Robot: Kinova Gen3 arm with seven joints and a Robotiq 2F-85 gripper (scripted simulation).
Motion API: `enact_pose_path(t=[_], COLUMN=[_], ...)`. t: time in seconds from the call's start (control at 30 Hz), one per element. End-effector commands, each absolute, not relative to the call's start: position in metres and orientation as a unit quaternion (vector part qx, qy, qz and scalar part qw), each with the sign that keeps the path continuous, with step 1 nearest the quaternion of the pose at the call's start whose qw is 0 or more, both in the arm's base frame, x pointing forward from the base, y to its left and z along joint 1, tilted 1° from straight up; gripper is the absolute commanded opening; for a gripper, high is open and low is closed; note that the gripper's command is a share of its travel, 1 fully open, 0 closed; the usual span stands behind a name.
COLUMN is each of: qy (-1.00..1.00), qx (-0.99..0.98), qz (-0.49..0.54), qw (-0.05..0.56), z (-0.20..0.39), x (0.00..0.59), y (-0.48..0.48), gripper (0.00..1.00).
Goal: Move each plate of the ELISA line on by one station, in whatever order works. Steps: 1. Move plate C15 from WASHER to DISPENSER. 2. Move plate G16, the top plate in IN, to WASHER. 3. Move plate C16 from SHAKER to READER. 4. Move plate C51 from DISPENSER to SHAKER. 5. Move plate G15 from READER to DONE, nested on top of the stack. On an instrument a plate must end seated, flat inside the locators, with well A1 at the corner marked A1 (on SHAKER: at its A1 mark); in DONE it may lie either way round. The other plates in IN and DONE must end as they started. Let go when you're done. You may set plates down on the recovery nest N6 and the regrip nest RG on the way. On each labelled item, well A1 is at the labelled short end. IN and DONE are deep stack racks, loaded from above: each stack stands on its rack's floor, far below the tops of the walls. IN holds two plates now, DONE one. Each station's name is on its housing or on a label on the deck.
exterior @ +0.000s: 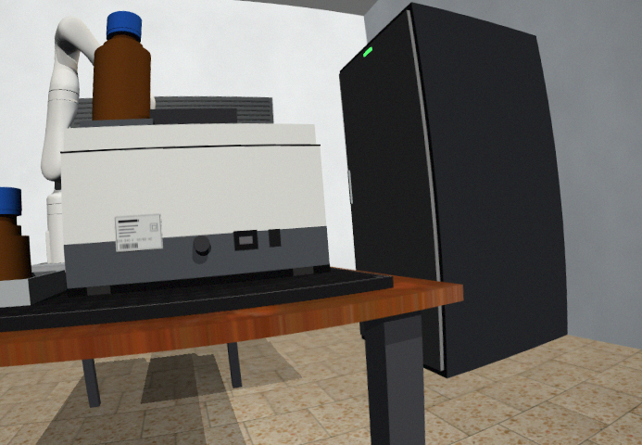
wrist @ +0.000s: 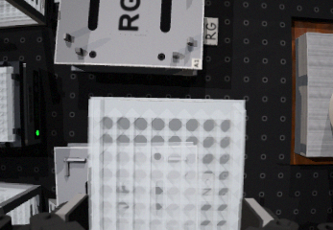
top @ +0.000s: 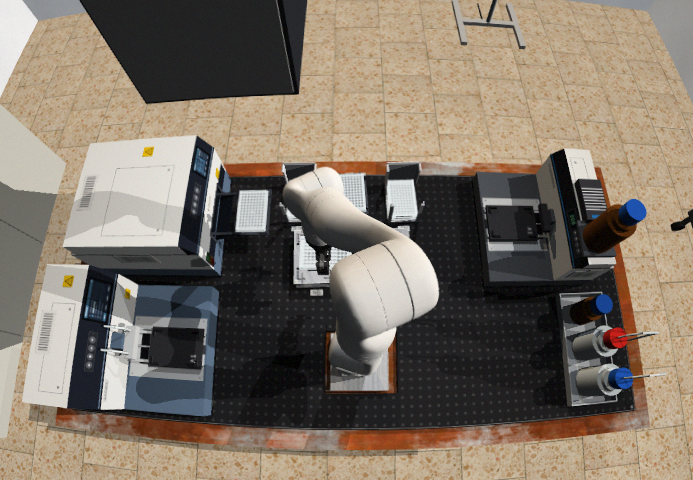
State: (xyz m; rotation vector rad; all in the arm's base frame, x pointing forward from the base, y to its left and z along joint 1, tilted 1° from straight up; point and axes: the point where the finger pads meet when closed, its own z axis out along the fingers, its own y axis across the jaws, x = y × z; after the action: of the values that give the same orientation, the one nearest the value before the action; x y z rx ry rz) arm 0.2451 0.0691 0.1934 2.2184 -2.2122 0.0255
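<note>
My gripper (top: 319, 261) hangs over the middle of the deck. In the wrist view it (wrist: 166, 216) is shut on a clear well plate (wrist: 166, 165), with a finger at each long side. The plate's label is not readable. It is held flat over the N6 nest (top: 314, 266), whose clips and letter N show through the wells. The RG nest (wrist: 128, 31) lies empty just beyond the plate's far edge. Another plate (top: 251, 210) sits on the tray of the back-left instrument (top: 143, 195). The rack plates (top: 353, 191) (top: 402, 199) stand at the back.
The front-left instrument's dark nest (top: 177, 346) and the right instrument's nest (top: 510, 221) hold no plate. Bottles (top: 613, 220) and a bottle rack (top: 595, 345) stand at the right. The arm's base (top: 361, 362) is mid-front. A black cabinet (top: 199, 45) stands behind the table.
</note>
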Motion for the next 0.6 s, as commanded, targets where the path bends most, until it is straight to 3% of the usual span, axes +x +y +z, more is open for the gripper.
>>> enact_pose_path(t=[0.0, 0.57], qy=[-0.706, -0.706], qx=[0.708, 0.708], qz=[0.008, 0.008], qw=[0.003, 0.003], z=[0.194, 0.195], x=[0.248, 0.264], y=[0.063, 0.018], gripper=[0.94, 0.94])
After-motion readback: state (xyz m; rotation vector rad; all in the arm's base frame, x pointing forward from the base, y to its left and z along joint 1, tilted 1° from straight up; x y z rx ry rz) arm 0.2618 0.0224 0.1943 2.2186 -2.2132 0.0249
